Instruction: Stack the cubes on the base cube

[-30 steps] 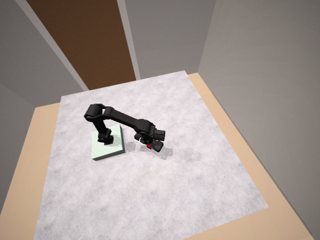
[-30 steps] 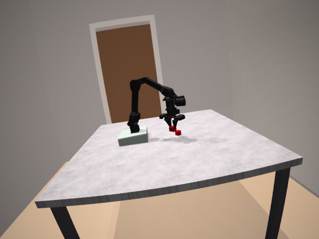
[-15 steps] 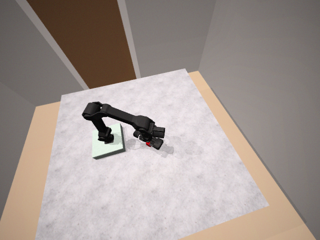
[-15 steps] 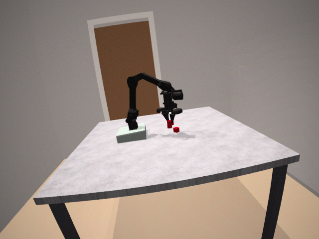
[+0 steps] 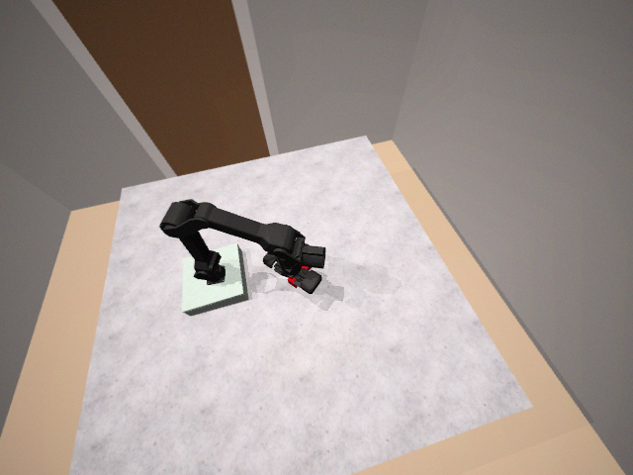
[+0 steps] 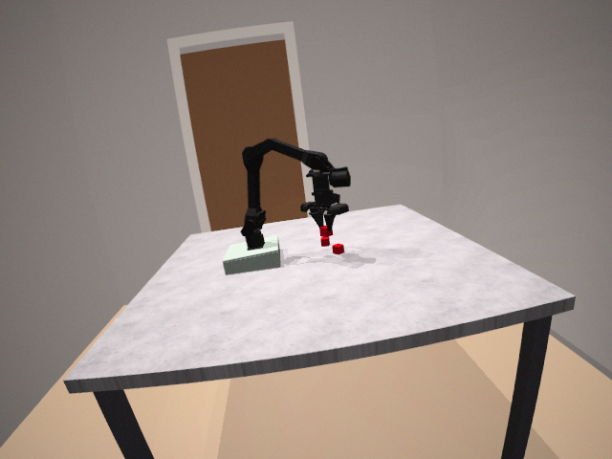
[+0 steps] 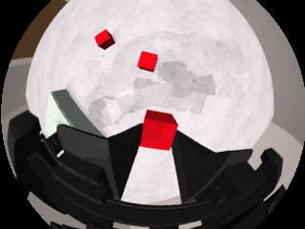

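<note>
My gripper (image 6: 325, 228) (image 7: 158, 129) (image 5: 299, 276) is shut on a small red cube (image 6: 324, 230) (image 7: 158, 129) and holds it a little above the table. Two more red cubes of the same size sit on the marble table top. In the exterior view, one cube (image 6: 324, 241) is right under the held one and the other cube (image 6: 338, 249) is to its right. In the wrist view, one cube (image 7: 148, 60) is ahead of the fingers and the other cube (image 7: 105, 38) is farther up and left. I cannot tell which of them is the fixed base. In the top view the gripper hides the cubes except for a bit of red (image 5: 293, 280).
The arm stands on a pale green mount block (image 5: 215, 299) (image 6: 251, 260) (image 7: 64, 111) to the left of the cubes. The table (image 5: 307, 383) (image 6: 345, 306) is wide, with its edges far from the cubes. A brown door (image 6: 242, 123) is behind.
</note>
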Robot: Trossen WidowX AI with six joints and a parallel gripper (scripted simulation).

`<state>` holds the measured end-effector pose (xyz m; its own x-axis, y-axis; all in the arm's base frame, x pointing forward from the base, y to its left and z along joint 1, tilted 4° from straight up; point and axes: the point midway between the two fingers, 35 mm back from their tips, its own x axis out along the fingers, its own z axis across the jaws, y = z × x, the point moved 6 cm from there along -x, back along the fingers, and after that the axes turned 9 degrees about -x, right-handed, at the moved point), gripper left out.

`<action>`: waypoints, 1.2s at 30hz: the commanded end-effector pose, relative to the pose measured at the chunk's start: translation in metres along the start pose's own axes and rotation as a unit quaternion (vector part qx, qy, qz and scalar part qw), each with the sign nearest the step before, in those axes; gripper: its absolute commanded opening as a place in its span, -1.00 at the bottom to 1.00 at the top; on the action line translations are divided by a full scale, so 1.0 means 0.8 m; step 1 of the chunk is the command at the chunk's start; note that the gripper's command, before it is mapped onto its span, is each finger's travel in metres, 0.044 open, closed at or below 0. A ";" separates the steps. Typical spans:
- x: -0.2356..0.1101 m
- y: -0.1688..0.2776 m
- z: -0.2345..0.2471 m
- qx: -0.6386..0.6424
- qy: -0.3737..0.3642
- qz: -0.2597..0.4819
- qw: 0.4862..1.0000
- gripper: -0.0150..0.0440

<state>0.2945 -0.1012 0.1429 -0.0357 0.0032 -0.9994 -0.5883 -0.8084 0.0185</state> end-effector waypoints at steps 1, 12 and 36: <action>0.002 -0.013 0.005 0.031 0.001 -0.002 1.000 -0.14; 0.009 -0.054 0.022 0.166 0.000 -0.004 0.986 -0.14; 0.026 -0.134 0.075 0.448 -0.003 -0.006 0.894 -0.14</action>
<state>0.3102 0.0133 0.1252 -0.0221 0.0098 -0.9997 -0.9979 -0.0616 0.0215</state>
